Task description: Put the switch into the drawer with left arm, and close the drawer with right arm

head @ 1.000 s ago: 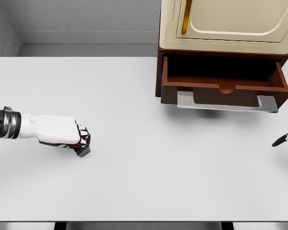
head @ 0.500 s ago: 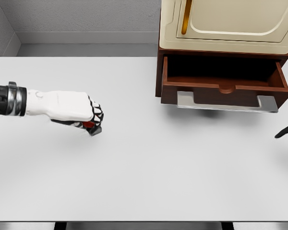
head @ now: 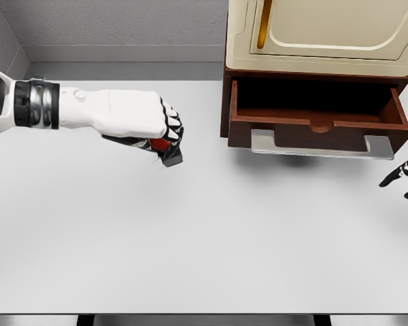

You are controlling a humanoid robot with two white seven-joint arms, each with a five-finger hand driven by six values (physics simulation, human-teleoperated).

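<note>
The left hand (head: 146,122) is closed around the switch (head: 165,151), whose red and dark end pokes out under the fingers, above the table (head: 190,238). The open drawer (head: 319,122) lies well to its right. Beyond it, the right hand (head: 406,178) shows loosely spread fingers, holding nothing.

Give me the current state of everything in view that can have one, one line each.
Drawer: pulled open, nothing visible inside.
Cabinet door: appears closed.
Switch: gripped and off the table, not yet in the drawer.
Left robot hand: fingers curled around the switch, left of the drawer.
Right robot hand: at the right edge, fingers relaxed, holding nothing.
</note>
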